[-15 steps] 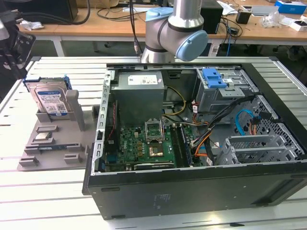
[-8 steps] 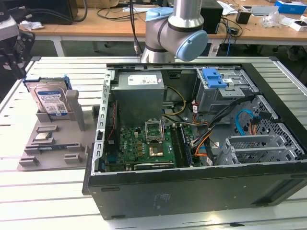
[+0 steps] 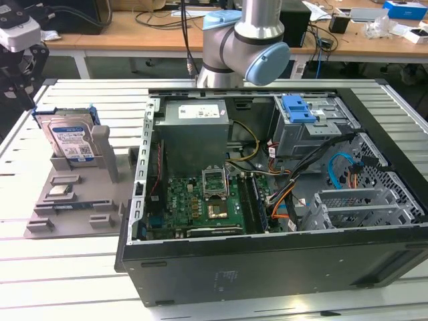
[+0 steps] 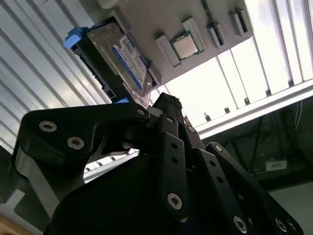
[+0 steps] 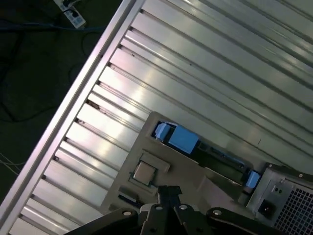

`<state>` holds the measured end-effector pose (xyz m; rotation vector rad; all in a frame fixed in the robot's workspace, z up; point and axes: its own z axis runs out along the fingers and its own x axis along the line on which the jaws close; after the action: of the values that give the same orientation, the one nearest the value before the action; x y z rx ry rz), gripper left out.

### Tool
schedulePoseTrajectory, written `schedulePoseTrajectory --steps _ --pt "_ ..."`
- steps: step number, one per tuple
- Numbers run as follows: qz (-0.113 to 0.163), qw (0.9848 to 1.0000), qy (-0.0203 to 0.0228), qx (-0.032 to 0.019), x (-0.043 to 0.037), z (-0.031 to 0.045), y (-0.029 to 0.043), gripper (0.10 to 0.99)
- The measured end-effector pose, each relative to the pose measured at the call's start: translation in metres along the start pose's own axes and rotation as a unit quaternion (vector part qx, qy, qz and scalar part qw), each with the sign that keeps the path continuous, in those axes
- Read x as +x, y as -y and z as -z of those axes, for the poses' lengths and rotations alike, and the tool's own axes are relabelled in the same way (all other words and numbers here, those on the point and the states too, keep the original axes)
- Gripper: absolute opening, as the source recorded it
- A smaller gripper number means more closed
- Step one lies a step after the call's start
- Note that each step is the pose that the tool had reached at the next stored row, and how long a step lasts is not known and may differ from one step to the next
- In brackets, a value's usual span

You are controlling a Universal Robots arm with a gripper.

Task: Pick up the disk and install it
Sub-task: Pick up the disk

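The black two-finger tool (image 4: 167, 100) is clenched on nothing, its tips pressed together, and it hangs above the grey plastic parts tray (image 3: 67, 200) that lies near the edge of the ribbed aluminium bench (image 3: 87, 93) on the exterior view's left. The disk (image 3: 69, 142), a rectangular silver-metal drive with blue plastic side rails, stands on edge in a slot at the tray's far end, apart from the tool and ungripped.

With the fingers together, a descent would probably strike the disk's top edge and knock it over or out of its slot. A hold on the blue rails alone might flex or slip. Beside the tray, the black open computer case (image 3: 267, 267) has loose cables lying close to its metal drive cage, where a blue plastic bracket (image 3: 297, 108) sits, and a tilted disk could snag or jam there.

The disk's white-and-blue label (image 4: 128, 58) carries print too small to make out, as does the white sticker on the grey metal box (image 3: 194, 117) inside the case.
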<state>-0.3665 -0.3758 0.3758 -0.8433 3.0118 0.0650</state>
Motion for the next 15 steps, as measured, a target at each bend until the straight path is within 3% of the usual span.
schedulePoseTrajectory --steps 3,4,8,10,12,14,15 --pt "0.032 0.9995 -0.0012 -0.0008 0.0 0.0 0.0 0.106" --pt "0.051 0.9987 -0.0019 -0.0012 0.0 0.0 0.0 0.106" --pt "0.129 0.9916 -0.0047 -0.0031 0.0 0.0 0.0 0.106" --pt "0.158 0.9875 -0.0058 -0.0037 0.0 0.0 0.0 0.106" --pt "0.176 0.9843 -0.0064 -0.0042 0.0 0.0 0.0 0.106" --pt "0.207 0.9784 -0.0076 -0.0049 0.0 0.0 0.0 0.106" --pt "0.215 0.9767 -0.0078 -0.0051 0.0 0.0 0.0 0.106"
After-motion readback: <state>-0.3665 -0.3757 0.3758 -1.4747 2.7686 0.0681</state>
